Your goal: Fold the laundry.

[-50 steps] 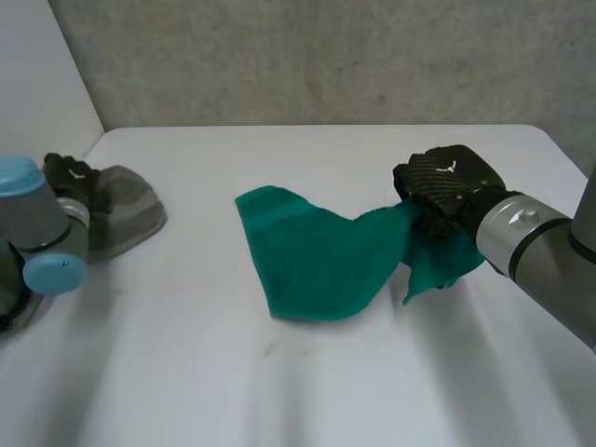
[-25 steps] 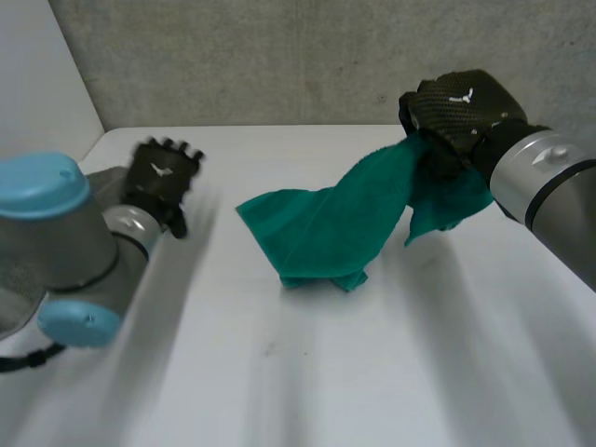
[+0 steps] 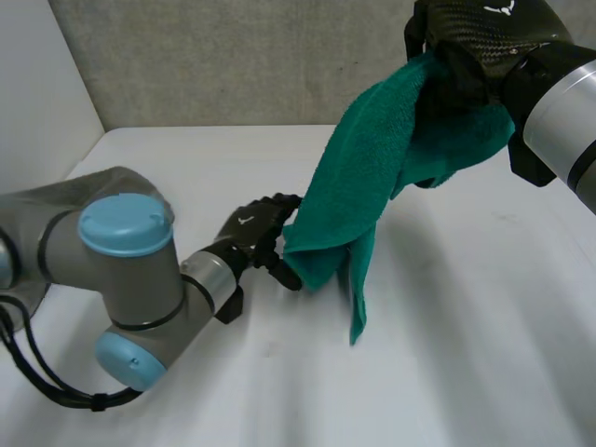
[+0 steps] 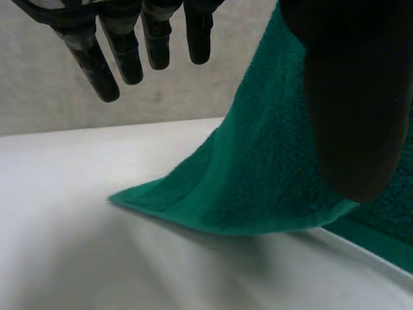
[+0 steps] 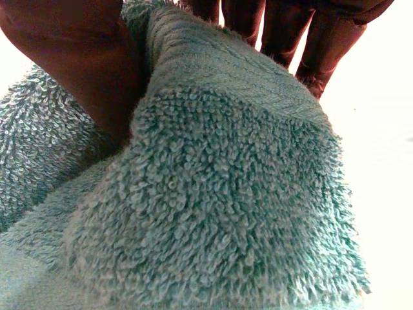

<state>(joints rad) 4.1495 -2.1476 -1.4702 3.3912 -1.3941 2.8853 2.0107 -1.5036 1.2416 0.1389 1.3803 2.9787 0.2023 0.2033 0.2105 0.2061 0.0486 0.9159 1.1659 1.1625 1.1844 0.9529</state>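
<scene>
Towel (image 3: 358, 200) in mid-lift, head view. Half a second before, most of it lay bunched on the worktop (image 3: 447, 354). My right hand (image 3: 475, 37) had since carried its gathered end high over the far right side, so the cloth hung as one long drape. Whether the lowest hem touched the surface I could not tell.

In the right wrist view, my thumb (image 5: 77, 51) and fingers (image 5: 322, 39) were clenched round a thick bunch of towel (image 5: 219, 213). That hand was grasping a wad, not a clean corner.

My left hand (image 3: 256, 233) had crossed in from the worktop's left side and stood at the drape's lower near corner. In the left wrist view, its fingers (image 4: 122, 55) were straight and spread, clear of the towel (image 4: 258, 181), with the thumb (image 4: 352, 97) in front of the cloth. That hand was released and held nothing.

Hanging the towel let its edges fall free where a corner could be found. I judged the fold itself not begun. Next, the left hand had to pinch that lower corner so both hands could spread the towel flat.
</scene>
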